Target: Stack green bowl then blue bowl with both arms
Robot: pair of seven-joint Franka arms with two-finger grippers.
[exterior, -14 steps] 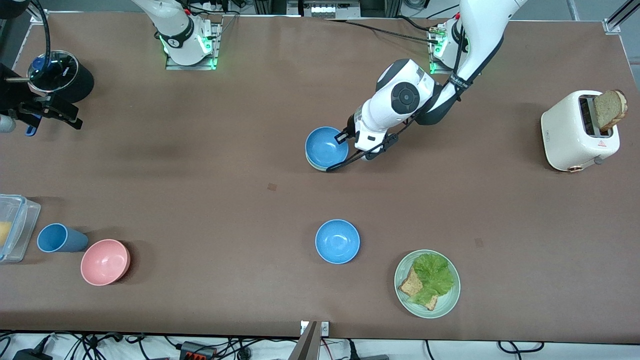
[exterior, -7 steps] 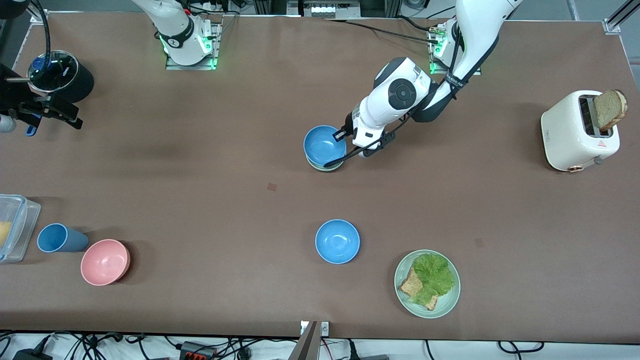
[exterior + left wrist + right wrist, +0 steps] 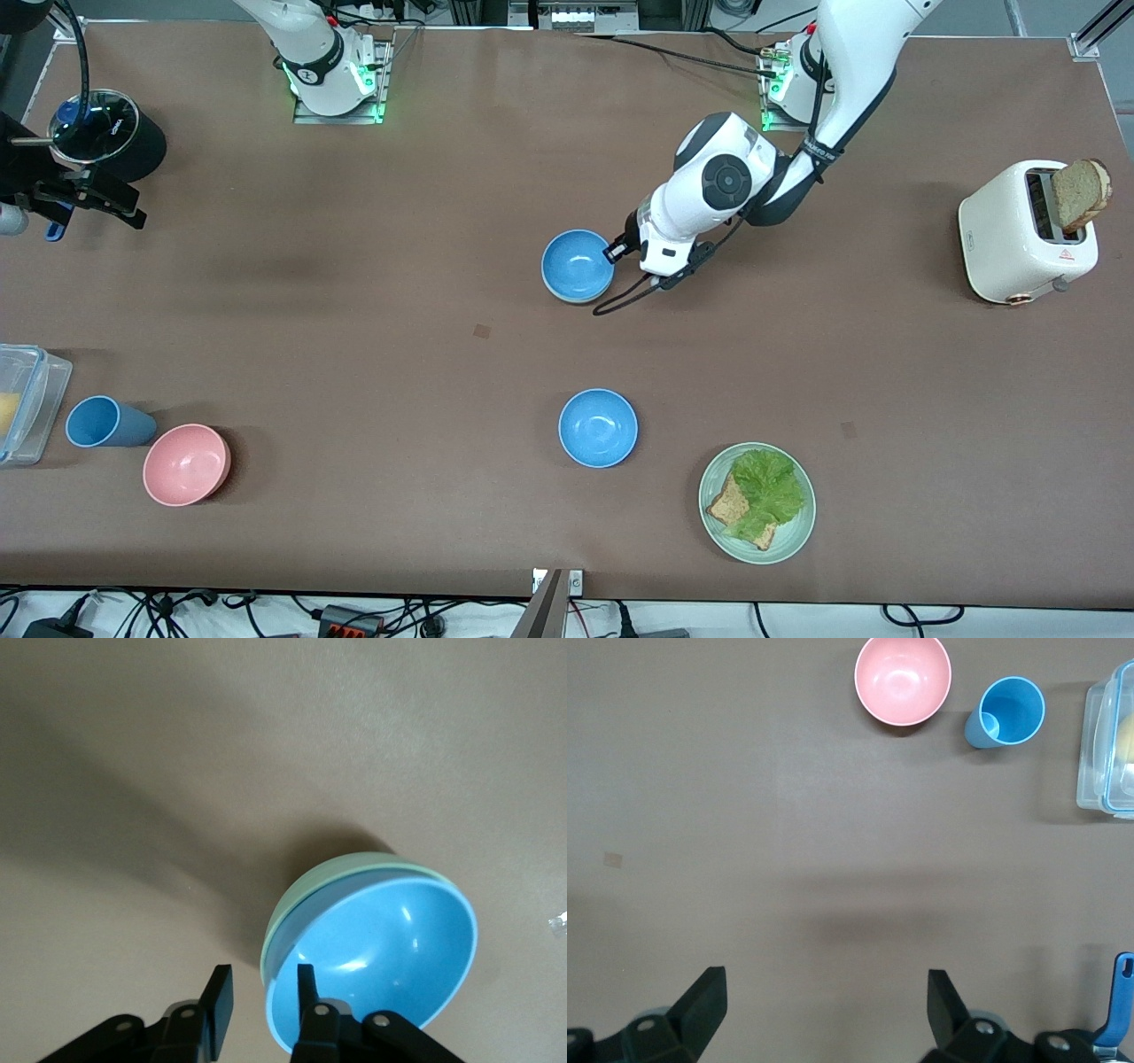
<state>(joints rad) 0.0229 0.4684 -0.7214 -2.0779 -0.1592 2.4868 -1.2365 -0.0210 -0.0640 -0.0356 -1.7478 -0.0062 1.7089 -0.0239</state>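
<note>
- Brown table [image 3: 354,266] under a high front camera, robot bases along its farther edge.
- Front view: blue bowl [image 3: 578,264] at mid-table, now nested squarely in the green bowl, only a thin pale sliver showing at its nearer edge. A moment earlier held slightly off-centre over that rim; since then settled level.
- Left gripper [image 3: 613,251] at the bowl's rim on the side toward the left arm's end.
- Second blue bowl [image 3: 598,428] alone, nearer the camera, untouched.
- Left wrist view: green bowl [image 3: 337,870] on the table with the blue bowl [image 3: 381,948] seated inside. Left gripper [image 3: 261,979] astride the rim, one finger inside, one outside, a clear gap to the outer wall. Clamped before, now parted and no longer gripping.
- Right wrist view: right gripper [image 3: 824,992] spread wide, nothing between the fingers, waiting over bare table with the pink bowl [image 3: 903,678] and blue cup [image 3: 1007,711] well apart from it.
- Judged from the seated pair: stack apparently done, only the left arm's withdrawal remaining.
</note>
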